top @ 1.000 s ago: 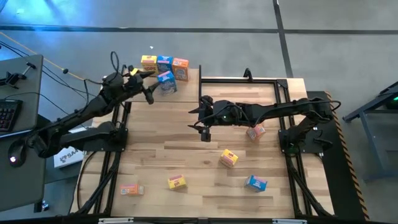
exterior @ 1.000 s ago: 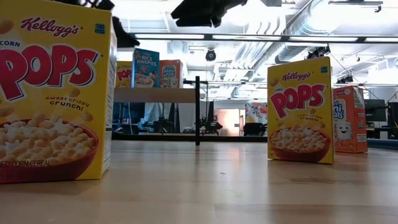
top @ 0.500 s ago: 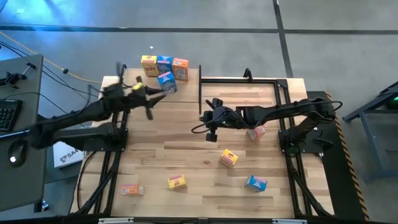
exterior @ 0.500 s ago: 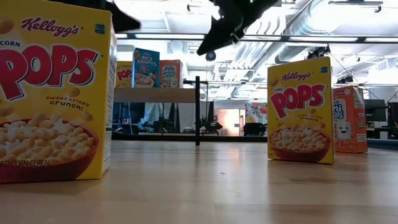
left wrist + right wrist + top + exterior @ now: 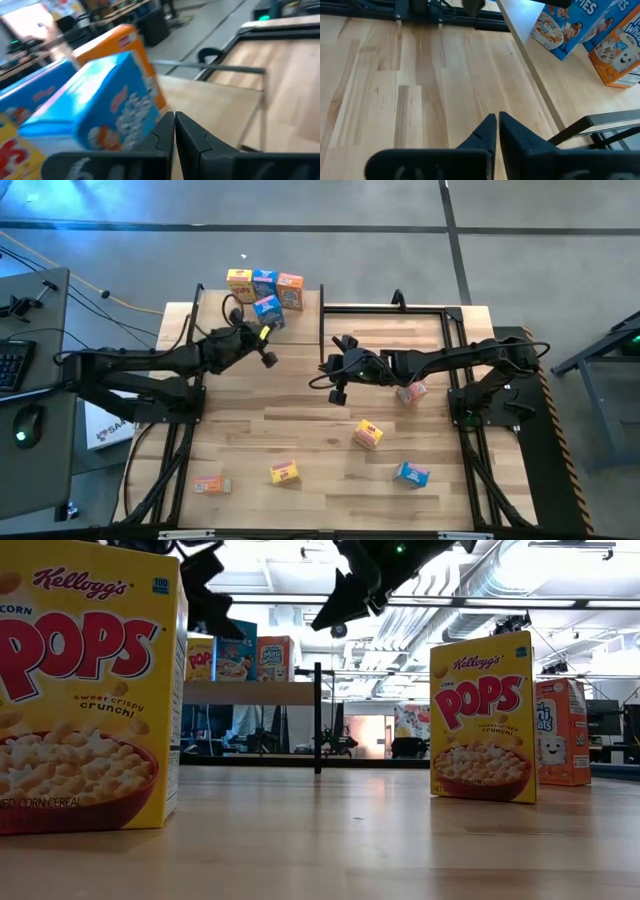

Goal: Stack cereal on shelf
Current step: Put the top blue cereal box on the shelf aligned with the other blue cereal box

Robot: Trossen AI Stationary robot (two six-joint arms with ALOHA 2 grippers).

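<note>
My right gripper is pinched shut, empty, mid-table. Nearest loose cereal: orange box just right of it, yellow box nearer. Shelf far-left, beside shut left gripper.

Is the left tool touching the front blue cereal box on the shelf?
Apart. The left wrist view shows the left tool shut and empty, with the blue cereal box beyond its tips on the shelf.
</note>
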